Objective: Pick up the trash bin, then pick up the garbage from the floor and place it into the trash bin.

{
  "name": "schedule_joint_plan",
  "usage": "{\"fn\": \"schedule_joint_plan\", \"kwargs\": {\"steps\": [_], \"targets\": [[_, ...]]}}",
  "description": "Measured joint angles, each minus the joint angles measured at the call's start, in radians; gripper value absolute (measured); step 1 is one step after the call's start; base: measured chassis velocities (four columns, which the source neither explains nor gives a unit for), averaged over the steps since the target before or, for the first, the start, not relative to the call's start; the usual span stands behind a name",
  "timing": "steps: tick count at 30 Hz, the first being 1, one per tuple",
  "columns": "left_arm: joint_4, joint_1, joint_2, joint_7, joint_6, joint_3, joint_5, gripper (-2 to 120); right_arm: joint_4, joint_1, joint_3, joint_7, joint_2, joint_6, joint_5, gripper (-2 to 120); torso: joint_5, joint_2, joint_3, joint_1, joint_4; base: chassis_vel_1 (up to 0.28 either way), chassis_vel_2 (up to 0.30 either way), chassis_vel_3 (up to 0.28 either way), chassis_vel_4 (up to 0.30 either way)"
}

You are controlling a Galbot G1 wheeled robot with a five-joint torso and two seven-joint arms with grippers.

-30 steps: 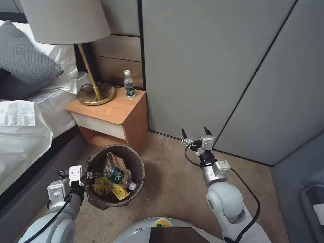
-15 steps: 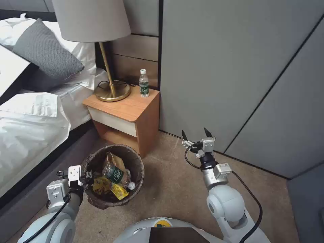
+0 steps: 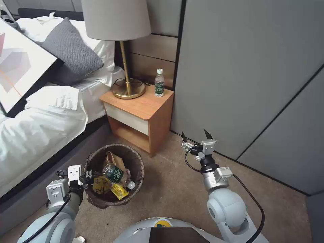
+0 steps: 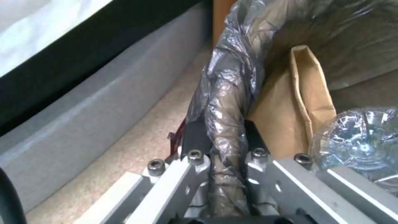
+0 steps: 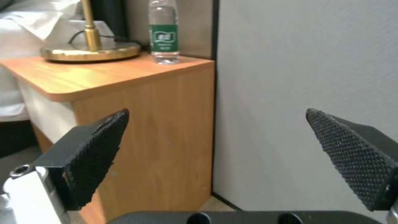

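The left gripper pinches the bag-wrapped rim of the small round trash bin, which holds a brown paper bag and yellow wrappers; farther off, the right gripper hangs spread, empty, near the wooden nightstand

I counted one trash bin | two bottles, one on the nightstand and one in the bin | one brown paper bag | one lamp | two grippers, left and right.
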Motion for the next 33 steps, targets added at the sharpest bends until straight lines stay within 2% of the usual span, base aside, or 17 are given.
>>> {"fn": "schedule_joint_plan", "kwargs": {"steps": [33], "targets": [[0.0,-0.003,0.0,0.0,-0.004,-0.009,-0.006,3,0.039,-0.097,-0.012,-0.001,0.012,0.033,-0.051,100,0.0,0.0,0.0,0.0,0.0,0.047,0.053,0.05,0.048]]}}
